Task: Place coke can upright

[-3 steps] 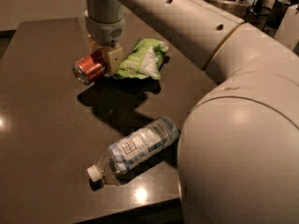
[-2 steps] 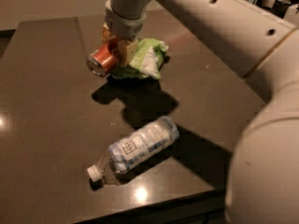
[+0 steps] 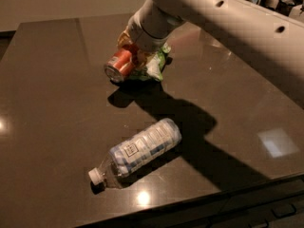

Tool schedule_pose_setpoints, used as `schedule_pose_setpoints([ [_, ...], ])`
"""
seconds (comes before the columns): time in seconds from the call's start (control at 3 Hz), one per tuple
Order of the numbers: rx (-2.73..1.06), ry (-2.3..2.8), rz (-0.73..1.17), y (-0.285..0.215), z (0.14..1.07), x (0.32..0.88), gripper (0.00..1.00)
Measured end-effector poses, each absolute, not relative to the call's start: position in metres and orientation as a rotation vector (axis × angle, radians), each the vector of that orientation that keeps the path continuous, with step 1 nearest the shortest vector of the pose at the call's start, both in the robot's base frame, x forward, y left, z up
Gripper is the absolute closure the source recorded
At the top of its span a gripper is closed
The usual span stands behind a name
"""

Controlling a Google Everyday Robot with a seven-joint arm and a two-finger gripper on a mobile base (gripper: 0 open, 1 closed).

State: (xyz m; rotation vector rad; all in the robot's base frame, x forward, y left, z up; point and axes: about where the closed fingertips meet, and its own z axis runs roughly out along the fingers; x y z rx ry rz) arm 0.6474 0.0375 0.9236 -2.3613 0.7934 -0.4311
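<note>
Reorienting step. The gripper (image 3: 131,55), clamped on the coke can (image 3: 118,65), holds it tilted over the bench (image 3: 52,108) near the middle of the far edge, against the snack bag (image 3: 156,65). The next move likely calls for turning the can vertical, lowering it, then releasing.

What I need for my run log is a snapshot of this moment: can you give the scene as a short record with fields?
gripper: over the table's far middle, closed on the coke can
coke can: tilted, silver end toward the camera, not upright; seems raised off the table
snack bag: green and white, just behind the can, partly hidden
water bottle: lying on its side near the front edge, cap pointing lower left
table: dark, glossy
task status: can not yet placed upright
</note>
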Motion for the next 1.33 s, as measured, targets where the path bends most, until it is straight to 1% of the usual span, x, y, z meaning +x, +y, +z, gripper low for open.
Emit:
schedule_pose_setpoints([
  [0.33, -2.248, 0.741, -0.517, 0.036, 0.934, 0.656, 1.0],
  [1.0, -2.22, 0.735, -0.537, 0.039, 0.94, 0.661, 1.0],
  [1.33, -2.203, 0.677, -0.639, 0.036, 0.95, 0.667, 1.0],
])
